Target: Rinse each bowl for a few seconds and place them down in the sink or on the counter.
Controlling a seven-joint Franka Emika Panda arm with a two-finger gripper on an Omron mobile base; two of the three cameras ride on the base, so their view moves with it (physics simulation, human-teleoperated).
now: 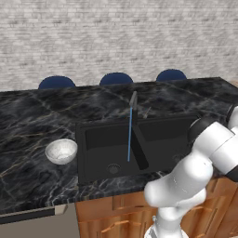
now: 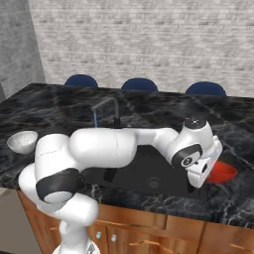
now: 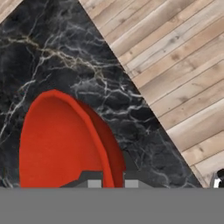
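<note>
Two bowls: white bowl (image 1: 61, 151), red bowl (image 3: 61, 144).

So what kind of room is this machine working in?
A kitchen, most likely: a black marble counter over wooden cabinets, a double sink with its faucet running, and bowls beside it.

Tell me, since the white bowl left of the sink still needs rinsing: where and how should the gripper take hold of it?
Grip the white bowl by its rim, coming down from above with one finger inside and one outside. It sits upright and open on the counter, apart from the sink, so the thin rim is free all round; its rounded wall would likely slip.
</note>
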